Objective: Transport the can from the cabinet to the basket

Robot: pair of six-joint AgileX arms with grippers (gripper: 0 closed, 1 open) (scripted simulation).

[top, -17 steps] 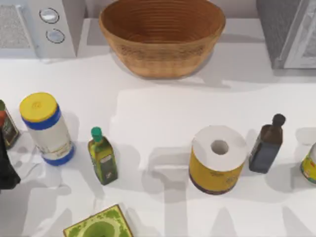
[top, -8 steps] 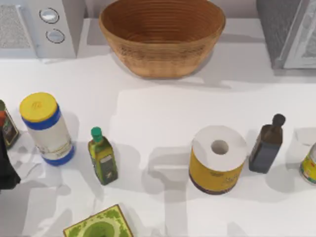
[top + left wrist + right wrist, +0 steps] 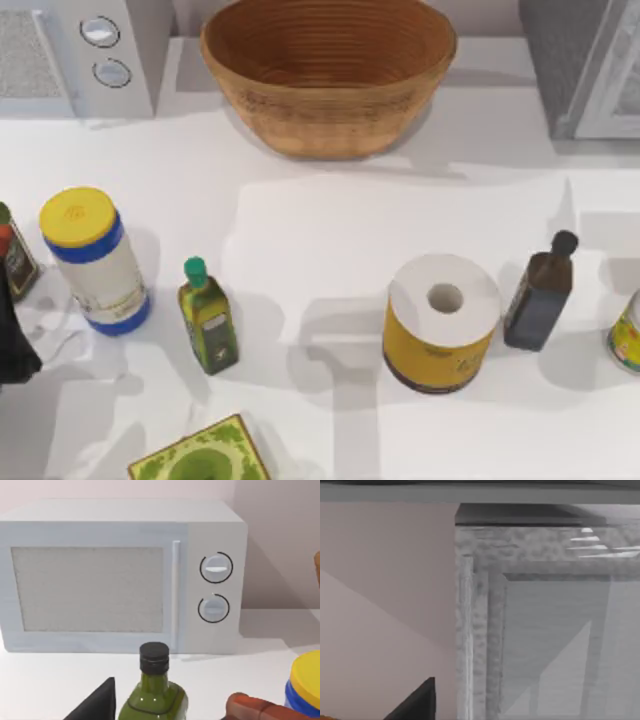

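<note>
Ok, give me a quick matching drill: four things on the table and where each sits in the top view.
Things:
1. basket
2. cabinet
3. microwave
4. paper roll

Places:
A. far left corner
B. far right corner
C. near side, right of centre
D. far edge, middle

Pairs: 1-D, 2-B, 3-A, 4-C
</note>
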